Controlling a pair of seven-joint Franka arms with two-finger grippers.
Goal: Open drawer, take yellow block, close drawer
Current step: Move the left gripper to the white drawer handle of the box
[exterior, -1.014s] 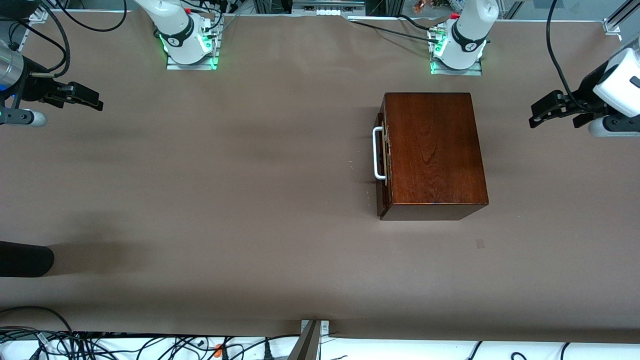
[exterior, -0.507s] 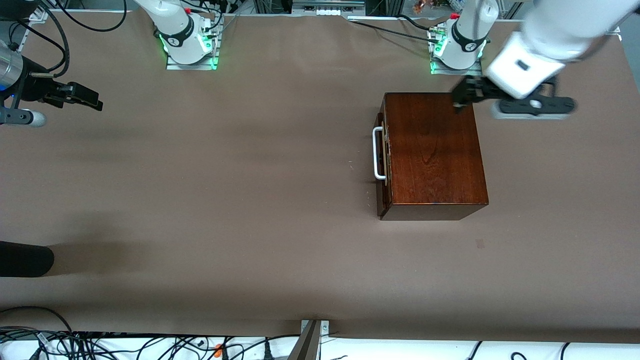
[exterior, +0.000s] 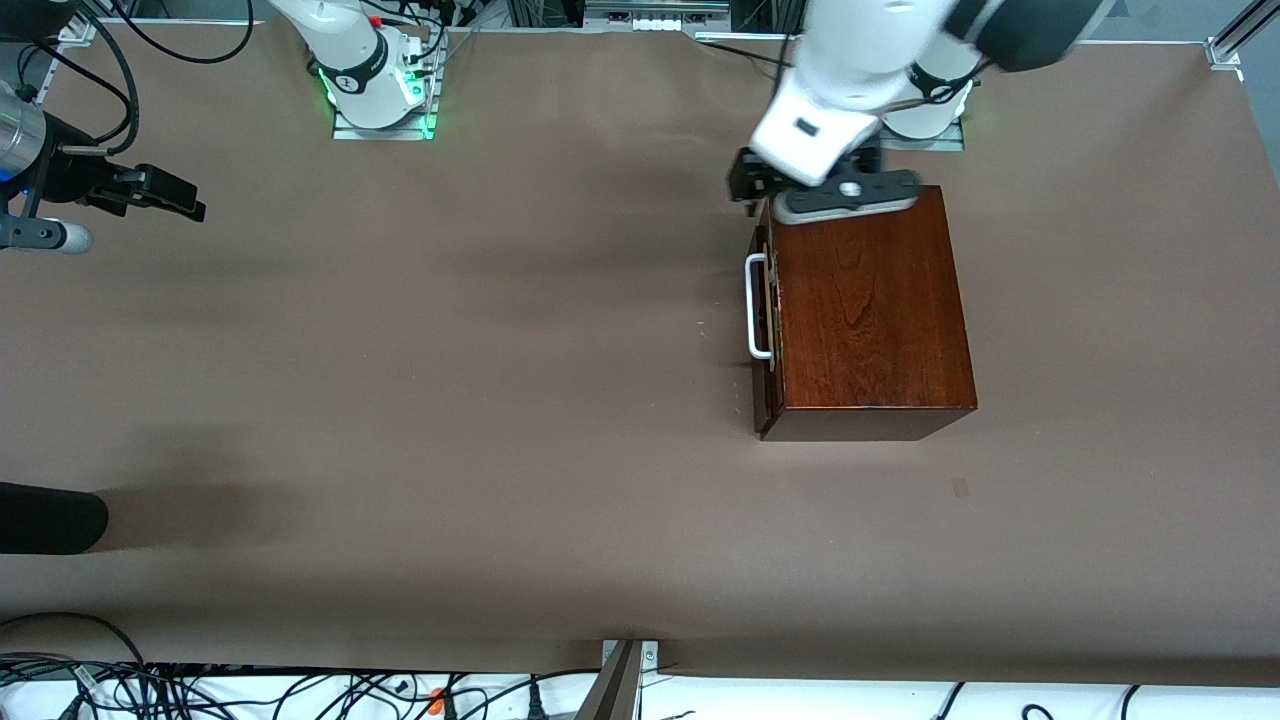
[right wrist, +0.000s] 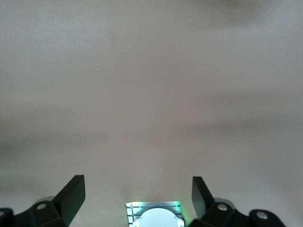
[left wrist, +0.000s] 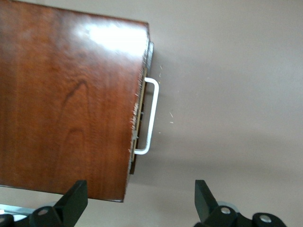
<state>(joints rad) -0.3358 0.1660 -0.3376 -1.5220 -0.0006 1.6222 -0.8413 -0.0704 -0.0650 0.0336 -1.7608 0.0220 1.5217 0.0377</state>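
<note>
The left gripper [exterior: 752, 190] hangs over the wooden box [exterior: 865, 310], up at the box's eleven o'clock corner, fingers spread wide and holding nothing; in the left wrist view the two fingertips [left wrist: 75, 198] straddle the box edge with bare air between them. The drawer [exterior: 765, 330] sits shut, its dark front flush with the box, and the white bar handle [exterior: 755, 305] juts out at the box's nine o'clock side, untouched. So this is the opening step, the approach. The next move, by my reading, calls for dropping down beside the drawer front, lining the fingers across that bar, then pinching and pulling straight out toward nine o'clock. No yellow block is visible; presumably it lies inside the closed drawer. The right gripper [exterior: 165, 195] waits at the right arm's end of the table, fingers wide apart. The brown tabletop [exterior: 450, 380] is plain and matte, with cables [exterior: 250, 690] bunched along its six o'clock edge.
</note>
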